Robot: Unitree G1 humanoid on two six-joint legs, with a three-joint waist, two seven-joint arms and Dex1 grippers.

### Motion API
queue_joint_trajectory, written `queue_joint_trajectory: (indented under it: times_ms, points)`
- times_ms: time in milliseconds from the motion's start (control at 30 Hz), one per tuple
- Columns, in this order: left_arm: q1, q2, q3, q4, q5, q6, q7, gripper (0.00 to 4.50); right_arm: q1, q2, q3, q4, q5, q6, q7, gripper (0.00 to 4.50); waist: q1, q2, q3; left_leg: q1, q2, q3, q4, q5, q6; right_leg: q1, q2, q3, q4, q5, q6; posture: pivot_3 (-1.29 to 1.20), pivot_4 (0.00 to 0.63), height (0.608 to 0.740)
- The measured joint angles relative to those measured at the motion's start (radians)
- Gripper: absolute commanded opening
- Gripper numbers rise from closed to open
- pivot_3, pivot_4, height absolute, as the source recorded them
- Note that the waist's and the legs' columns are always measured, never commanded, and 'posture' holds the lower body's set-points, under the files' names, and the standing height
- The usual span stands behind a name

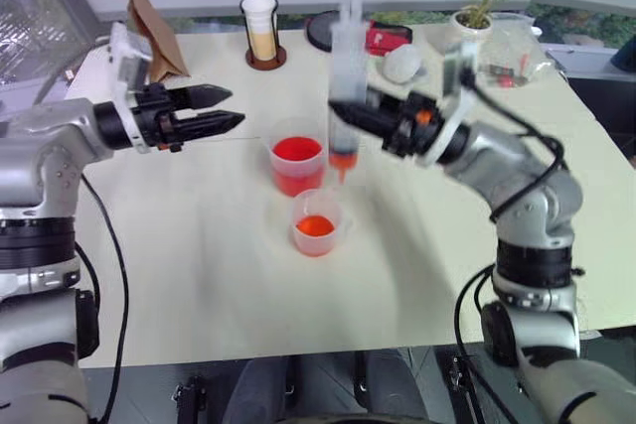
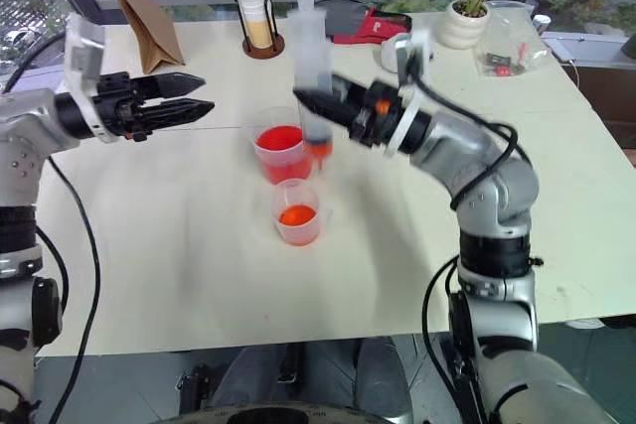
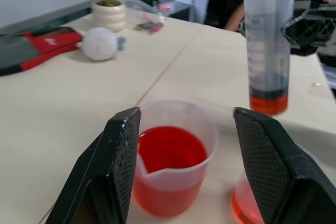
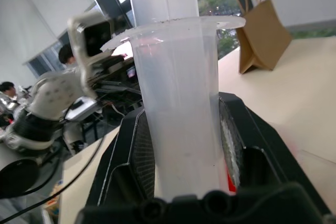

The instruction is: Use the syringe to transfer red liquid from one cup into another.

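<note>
Now larger beaker (image 1: 296, 164) part-full red; smaller beaker (image 1: 317, 222) shallow red; right fingers (image 4: 231, 145) grasping syringe (image 1: 346, 86); left fingers (image 3: 123, 156) released.

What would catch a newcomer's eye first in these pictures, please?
The syringe, held upright in the right tool above the table, with a little red liquid at its tip. Below it stand the larger beaker and the smaller beaker, both holding red. The open left tool points toward them.

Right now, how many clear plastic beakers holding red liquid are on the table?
2: the larger clear plastic beaker with a spout stands mid-table just left of the syringe's tip, and the smaller clear plastic beaker sits just in front of it, nearer the robot. None looks hidden.
</note>
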Motion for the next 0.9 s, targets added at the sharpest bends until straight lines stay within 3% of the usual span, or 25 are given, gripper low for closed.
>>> queue_joint_trajectory:
  times_ms: [233, 467, 900]
  points:
    - [-0.142, -0.045, -0.079, 0.135, 0.041, -0.063, -0.079, 2.86, 0.102, 0.077, 0.056, -0.122, 0.062, 0.019, -0.117, 1.36, 0.014, -0.001, 0.0, 0.0, -0.001, 0.001, 0.001, 0.0, 0.0, 0.001, 0.0, 0.0, 0.0, 0.0, 0.0, 0.0, 0.15, 0.74]
    - [-0.319, -0.067, -0.091, 0.186, 0.001, -0.037, -0.168, 2.86, 0.12, 0.076, 0.114, -0.12, 0.02, -0.052, -0.116, 1.36, 0.019, -0.001, 0.0, 0.0, -0.001, 0.001, 0.001, 0.0, 0.001, 0.0, 0.0, 0.0, 0.0, 0.0, 0.0, 0.0, 0.15, 0.74]
    - [-0.352, -0.13, -0.067, 0.177, -0.028, -0.027, -0.145, 2.86, 0.131, 0.062, 0.156, -0.104, -0.032, -0.112, -0.079, 1.36, 0.021, -0.001, 0.0, 0.0, 0.0, 0.0, 0.002, 0.0, 0.001, 0.001, 0.0, 0.0, 0.0, 0.0, 0.0, 0.0, 0.15, 0.74]
